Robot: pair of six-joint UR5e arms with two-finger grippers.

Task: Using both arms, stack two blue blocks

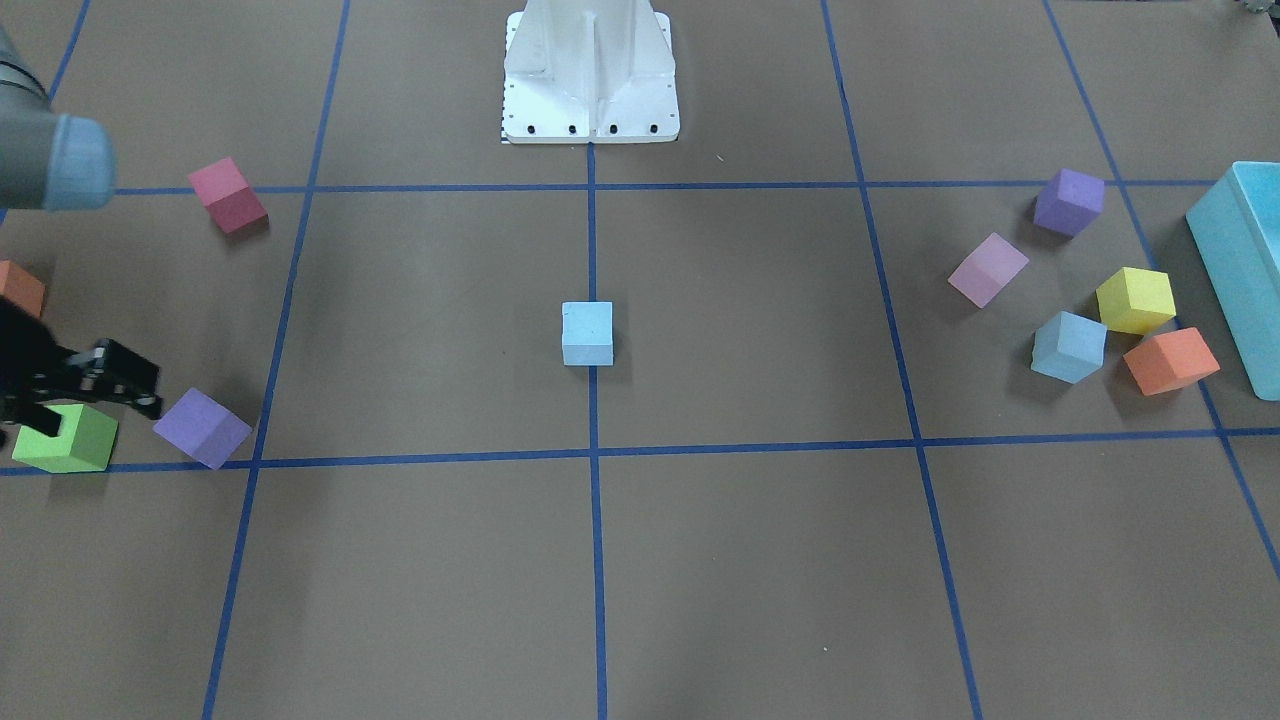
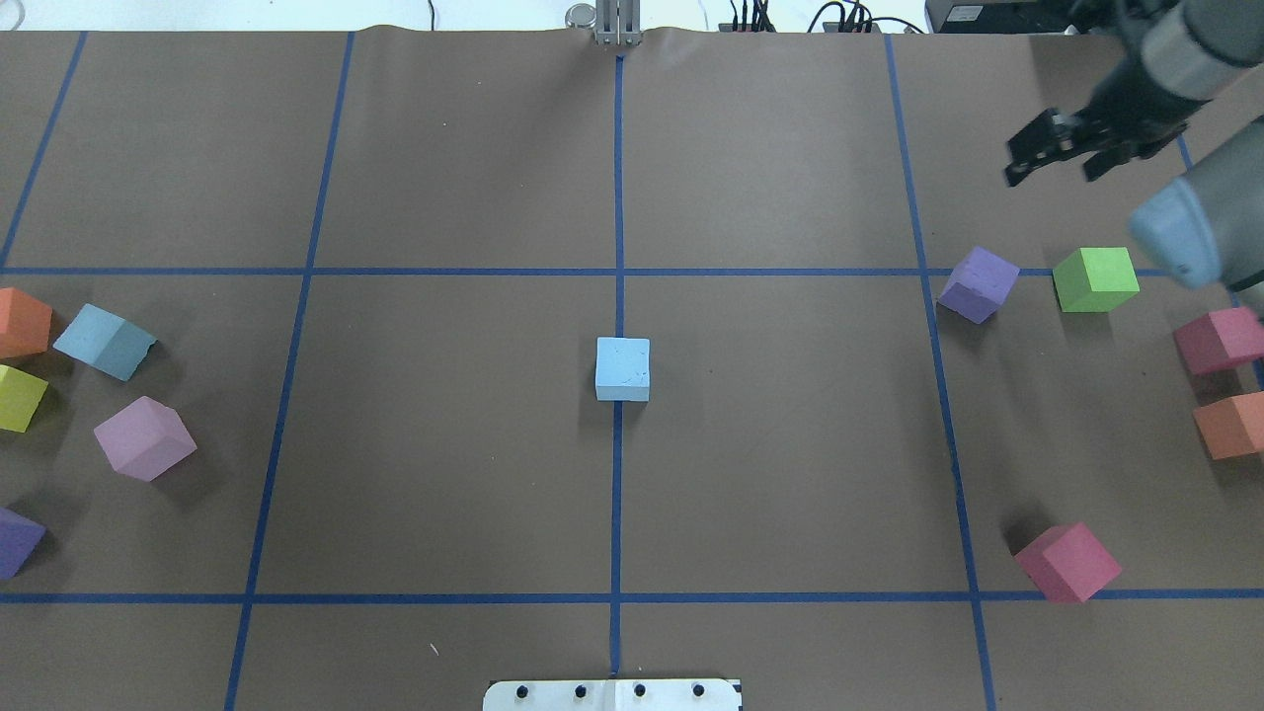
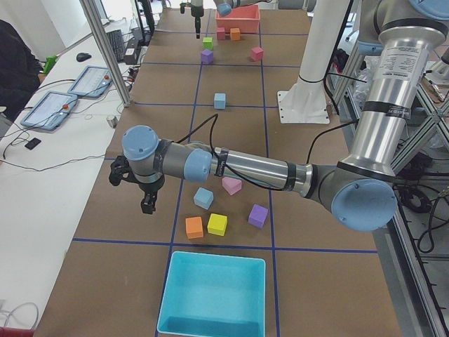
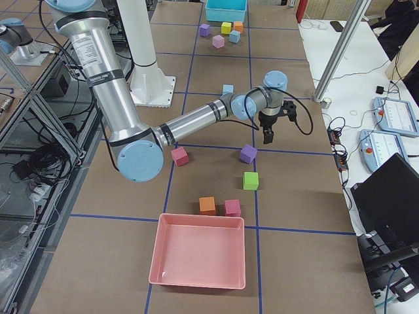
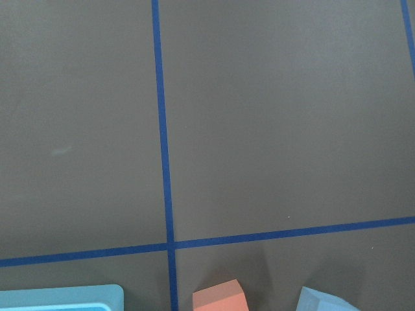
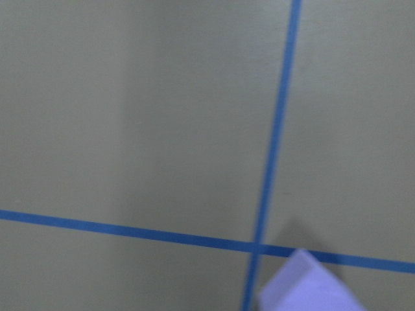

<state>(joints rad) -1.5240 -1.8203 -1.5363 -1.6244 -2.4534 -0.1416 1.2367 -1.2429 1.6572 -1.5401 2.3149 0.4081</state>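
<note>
Blue block 1 lies flat on the centre tape line, straight out from the white base. It is square to the grid and has nothing on top. Blue block 2 lies well apart from it on the robot's left side, turned askew to the lines. It is just beside an orange cube and near a pink cube. I judge that the stack is not yet begun.

Farther out, the left gripper hangs over bare paper beyond this cluster, toward the operators' edge. It shows only in the side view, and its fingers are apart. Its wrist camera catches a corner of block 2 at the lower edge, so the block lies back toward the robot from it. Also far out, the right gripper hovers past the green cube, fingers spread and nothing between them, well apart from both blue blocks.

The left arm is clearly nearer to block 2. It probably must draw back toward the base and turn its wrist to meet the askew faces.
</note>
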